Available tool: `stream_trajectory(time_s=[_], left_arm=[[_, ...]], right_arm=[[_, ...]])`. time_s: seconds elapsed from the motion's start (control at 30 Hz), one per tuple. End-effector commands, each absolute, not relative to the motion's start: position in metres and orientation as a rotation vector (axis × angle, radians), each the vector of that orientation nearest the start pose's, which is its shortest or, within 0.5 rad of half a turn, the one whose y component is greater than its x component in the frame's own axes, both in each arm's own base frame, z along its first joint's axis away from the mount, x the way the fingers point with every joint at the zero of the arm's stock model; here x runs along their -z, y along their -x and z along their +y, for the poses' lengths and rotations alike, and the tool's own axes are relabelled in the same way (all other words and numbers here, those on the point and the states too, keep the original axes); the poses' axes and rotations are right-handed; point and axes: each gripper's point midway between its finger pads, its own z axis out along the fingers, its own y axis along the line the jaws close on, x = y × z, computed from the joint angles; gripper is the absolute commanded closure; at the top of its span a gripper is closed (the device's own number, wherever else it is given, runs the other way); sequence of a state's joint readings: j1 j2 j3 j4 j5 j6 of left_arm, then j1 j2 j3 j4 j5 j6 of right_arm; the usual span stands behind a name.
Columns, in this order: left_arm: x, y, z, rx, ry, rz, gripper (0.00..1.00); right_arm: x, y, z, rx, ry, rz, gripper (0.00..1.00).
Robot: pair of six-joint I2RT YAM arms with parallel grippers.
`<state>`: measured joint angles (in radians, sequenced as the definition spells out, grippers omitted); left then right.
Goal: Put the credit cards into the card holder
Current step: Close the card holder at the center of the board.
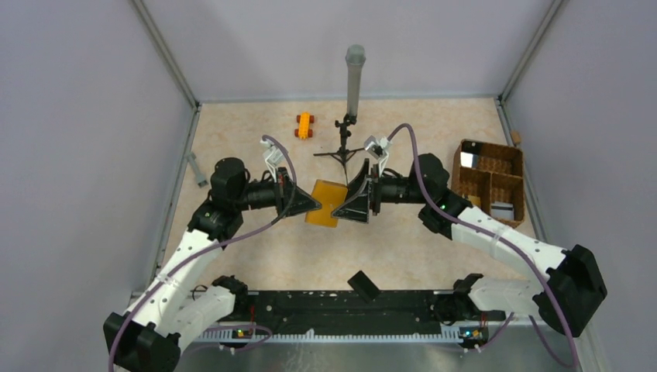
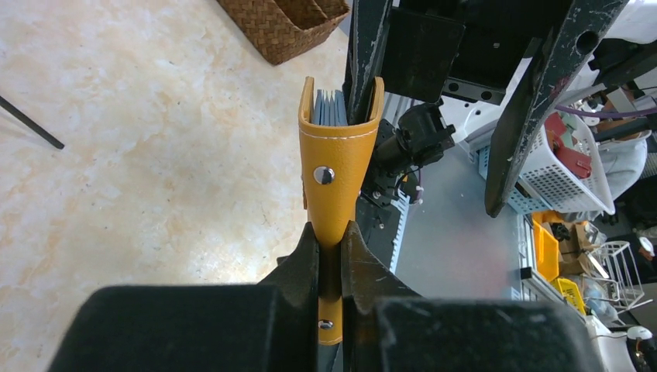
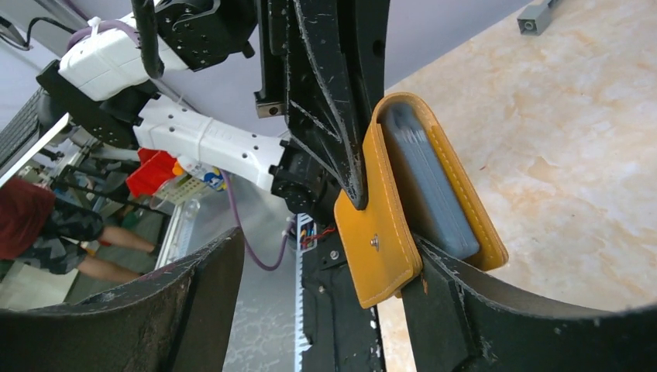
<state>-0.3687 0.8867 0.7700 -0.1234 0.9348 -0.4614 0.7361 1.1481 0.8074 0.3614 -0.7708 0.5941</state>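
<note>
The mustard-orange card holder (image 1: pixel 326 203) hangs above the middle of the table, my left gripper (image 1: pixel 314 203) shut on its folded edge (image 2: pixel 331 232). Its mouth points away from the left wrist camera, with a snap dot on the side (image 2: pixel 324 175). A stack of grey-blue plastic card sleeves sits inside between the two flaps, its edge showing in the right wrist view (image 3: pixel 430 186). My right gripper (image 1: pixel 338 209) is open (image 3: pixel 325 256). One of its fingers (image 3: pixel 434 302) sits at the mouth between a flap and the sleeves, and the other stands far off to the side.
A brown wicker compartment basket (image 1: pixel 490 180) stands at the right, also at the top of the left wrist view (image 2: pixel 283 27). A small orange toy car (image 1: pixel 304 125) and a black tripod with a grey tube (image 1: pixel 352 85) stand behind the grippers. A grey bracket (image 1: pixel 197 170) lies at the left wall.
</note>
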Motion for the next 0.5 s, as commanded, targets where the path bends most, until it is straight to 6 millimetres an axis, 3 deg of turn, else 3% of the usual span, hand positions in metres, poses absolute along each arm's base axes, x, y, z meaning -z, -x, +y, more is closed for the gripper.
stream_trajectory(time_s=[0.0, 0.27, 0.47], left_arm=[[-0.292, -0.170, -0.237, 1.458, -0.747, 1.712, 1.00], [-0.294, -0.161, -0.234, 1.450, -0.775, 1.678, 1.00], [-0.297, -0.157, -0.234, 1.469, -0.781, 1.671, 1.00]], right_arm=[[-0.326, -0.169, 0.342, -1.559, 0.825, 1.500, 0.30], [-0.312, -0.211, 0.321, -1.339, 0.642, 1.620, 0.30], [-0.308, -0.209, 0.322, -1.392, 0.667, 1.617, 0.29]])
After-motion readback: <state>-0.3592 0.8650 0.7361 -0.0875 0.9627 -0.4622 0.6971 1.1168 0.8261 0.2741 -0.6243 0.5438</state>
